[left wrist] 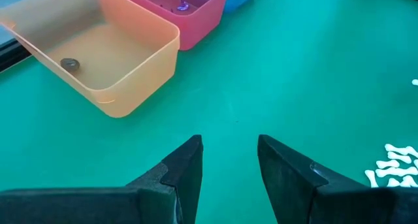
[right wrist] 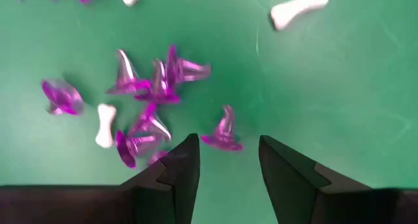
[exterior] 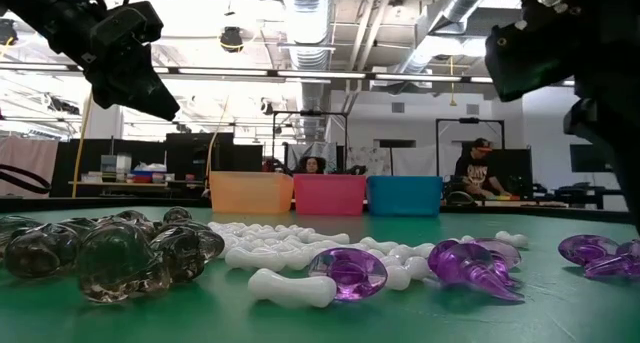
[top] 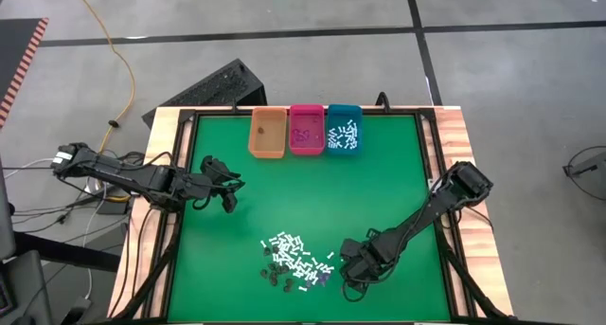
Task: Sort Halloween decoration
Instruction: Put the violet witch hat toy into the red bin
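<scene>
Green felt covers the table (top: 379,173), and the heap of Halloween decoration (top: 295,261) lies on it toward the near edge: white bone-shaped sticks (exterior: 295,286), clear purple witch-hat bits (right wrist: 224,132) and dark smoky lumps (exterior: 120,258) all mixed together. The right gripper (top: 347,264) is down low just beside the heap's purple fringe. Its two dark fingers (right wrist: 179,175) stand apart with nothing between them. One purple hat lies on the felt just ahead of the gap between the fingertips, a small cluster of other purple hats sits a little farther out and to one side, and a couple of white sticks are scattered among them.

Well away from the heap, the left gripper (top: 227,196) hangs above bare felt near the table's left side. Its fingers (left wrist: 186,172) are also spread and hold nothing. Ahead of it stand the three bins in a row at the far edge: the orange bin (left wrist: 117,61) nearest to it, with one dark bit (left wrist: 69,64) lying on its floor, then the pink bin (left wrist: 196,15) holding a few purple pieces, and beyond that the teal bin (top: 343,131) with white sticks inside. A few white sticks show at the edge of the left wrist view, off to the side of the left claw.

Across the room behind the bins, people (exterior: 478,173) sit at desks.
</scene>
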`<control>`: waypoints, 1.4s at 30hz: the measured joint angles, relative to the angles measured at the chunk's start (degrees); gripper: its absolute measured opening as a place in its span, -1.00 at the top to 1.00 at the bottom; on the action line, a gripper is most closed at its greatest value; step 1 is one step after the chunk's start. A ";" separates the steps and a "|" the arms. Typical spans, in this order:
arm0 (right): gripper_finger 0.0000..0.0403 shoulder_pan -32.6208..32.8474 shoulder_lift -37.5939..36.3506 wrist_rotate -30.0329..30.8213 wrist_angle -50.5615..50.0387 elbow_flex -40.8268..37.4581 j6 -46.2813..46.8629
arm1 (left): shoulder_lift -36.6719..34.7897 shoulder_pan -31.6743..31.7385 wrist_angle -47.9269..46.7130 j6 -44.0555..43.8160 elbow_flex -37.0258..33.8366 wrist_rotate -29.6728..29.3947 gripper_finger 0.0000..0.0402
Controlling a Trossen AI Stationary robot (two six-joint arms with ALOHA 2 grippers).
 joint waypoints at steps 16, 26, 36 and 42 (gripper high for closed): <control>-0.26 -0.38 0.00 1.12 -0.85 -0.01 -3.05 | 0.00 0.00 0.07 -0.07 0.00 0.02 0.31; -0.27 -1.19 3.68 -1.81 1.01 0.28 -5.60 | -0.02 0.00 -0.26 -0.02 0.00 0.04 0.31; 0.23 -1.31 4.02 -2.32 0.14 0.10 -3.45 | -0.02 -0.01 -0.15 -0.07 0.00 0.02 0.31; 0.77 -1.65 4.05 -3.24 -0.33 0.08 -3.18 | -0.02 -0.02 -0.15 -0.13 0.00 0.02 0.31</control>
